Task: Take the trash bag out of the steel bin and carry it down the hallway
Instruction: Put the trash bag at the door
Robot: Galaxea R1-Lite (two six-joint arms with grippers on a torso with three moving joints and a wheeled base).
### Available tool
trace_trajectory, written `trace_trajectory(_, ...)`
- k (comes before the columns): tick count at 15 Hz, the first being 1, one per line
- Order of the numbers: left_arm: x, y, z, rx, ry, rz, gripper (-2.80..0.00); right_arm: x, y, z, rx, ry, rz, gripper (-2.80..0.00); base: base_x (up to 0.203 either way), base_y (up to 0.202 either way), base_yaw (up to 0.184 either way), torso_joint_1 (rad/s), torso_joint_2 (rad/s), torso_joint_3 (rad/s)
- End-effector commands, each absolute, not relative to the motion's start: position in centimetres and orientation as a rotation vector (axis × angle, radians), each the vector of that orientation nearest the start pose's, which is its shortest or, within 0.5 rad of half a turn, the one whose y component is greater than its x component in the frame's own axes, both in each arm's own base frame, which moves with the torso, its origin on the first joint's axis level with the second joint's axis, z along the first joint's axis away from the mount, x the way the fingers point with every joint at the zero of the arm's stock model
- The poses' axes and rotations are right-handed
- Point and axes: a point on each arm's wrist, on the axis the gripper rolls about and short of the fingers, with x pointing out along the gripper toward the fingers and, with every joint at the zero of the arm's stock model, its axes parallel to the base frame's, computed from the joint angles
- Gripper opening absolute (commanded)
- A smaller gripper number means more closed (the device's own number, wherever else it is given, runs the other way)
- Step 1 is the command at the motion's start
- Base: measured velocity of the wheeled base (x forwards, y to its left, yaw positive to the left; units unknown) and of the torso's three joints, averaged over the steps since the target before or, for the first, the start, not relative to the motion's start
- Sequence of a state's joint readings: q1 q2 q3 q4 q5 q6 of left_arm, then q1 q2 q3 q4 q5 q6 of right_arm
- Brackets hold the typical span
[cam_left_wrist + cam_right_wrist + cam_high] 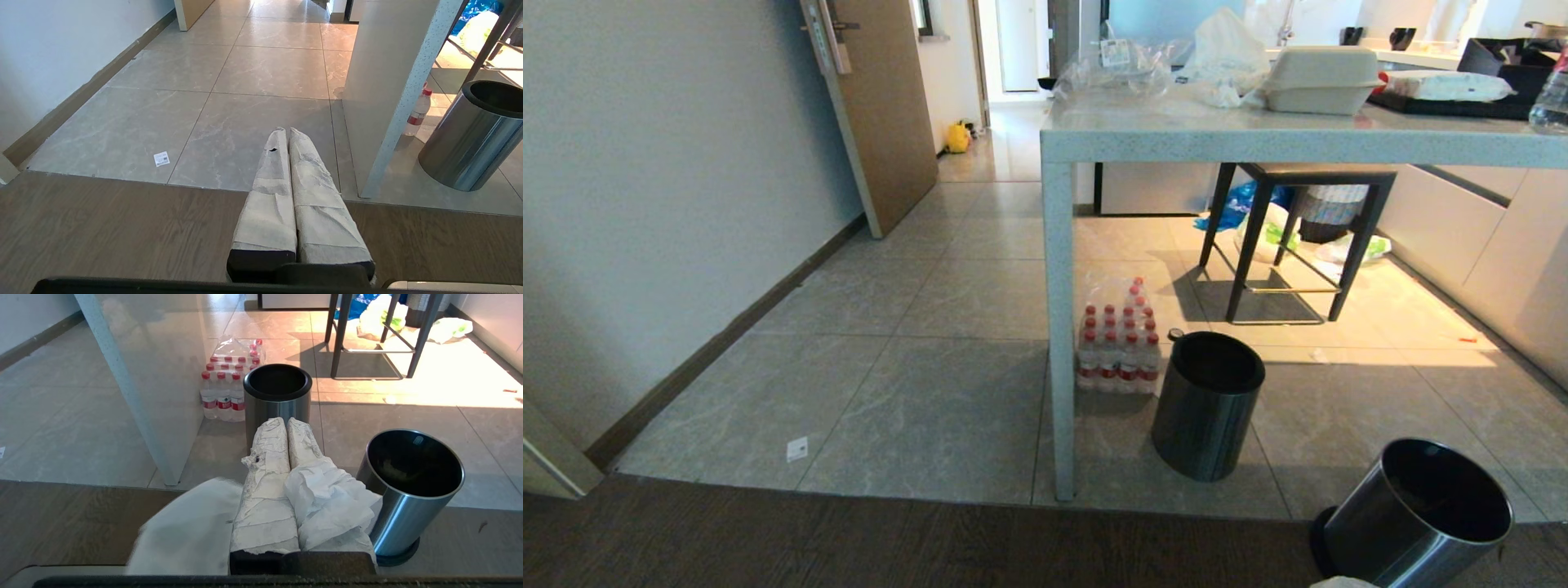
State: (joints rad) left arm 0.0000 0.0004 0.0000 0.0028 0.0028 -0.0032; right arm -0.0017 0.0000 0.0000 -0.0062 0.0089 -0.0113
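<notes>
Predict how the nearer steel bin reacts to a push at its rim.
The nearer steel bin shows nothing inside, so it is probably light and might slide easily. It stands tall on a narrow black base ring, so a rim push may tip it. Round and shiny-walled, it would likely roll once down.

- steel bin (pixel 1207 407): shiny, round, black-rimmed, upright on the tiles just beside the surface's leg, its mouth open and dark inside.
- hallway (pixel 1005 147): glossy tiles running past a brown door.

Shrink-wrapped water bottles (pixel 1117 343) beside table leg (pixel 1059 327); stool (pixel 1294 233) beyond.
</notes>
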Motion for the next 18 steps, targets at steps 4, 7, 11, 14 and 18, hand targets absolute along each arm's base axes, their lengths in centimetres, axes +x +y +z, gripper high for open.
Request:
trace_trajectory(4, -2.28, 0.01, 7.52, -0.005, 0.003, 0.003, -2.8, -2.27, 0.02, 7.61, -0.012, -0.005, 0.008, -2.8, 0.001, 0.052, 0.002, 0.002, 0.0, 0.0)
trace_trajectory(7, -2.28, 0.01, 7.52, -0.005, 0.003, 0.003, -2.8, -2.27, 0.02, 7.61, -0.012, -0.005, 0.008, -2.8, 0.0, 0.18, -0.001, 0.005, 0.0, 0.002)
trace_trajectory(11, -2.28, 0.01, 7.52, -0.005, 0.003, 0.003, -2.8, -2.27, 0.02, 7.61, -0.012, -0.005, 0.008, -2.8, 0.0, 0.193, 0.003, 0.003, 0.0, 0.003)
trace_trajectory(14, -2.28, 0.01, 7.52, -0.005, 0.003, 0.003, -2.8, -2.27, 0.02, 7.62, -0.011, -0.005, 0.008, -2.8, 0.0, 0.19, 0.003, 0.003, 0.0, 0.001)
trace_trajectory(18, -2.28, 0.01, 7.52, -0.005, 0.003, 0.003, -2.8, -2.28, 0.02, 7.61, -0.012, -0.006, 0.008, -2.8, 0.0, 0.191, 0.001, 0.005, 0.0, -0.003)
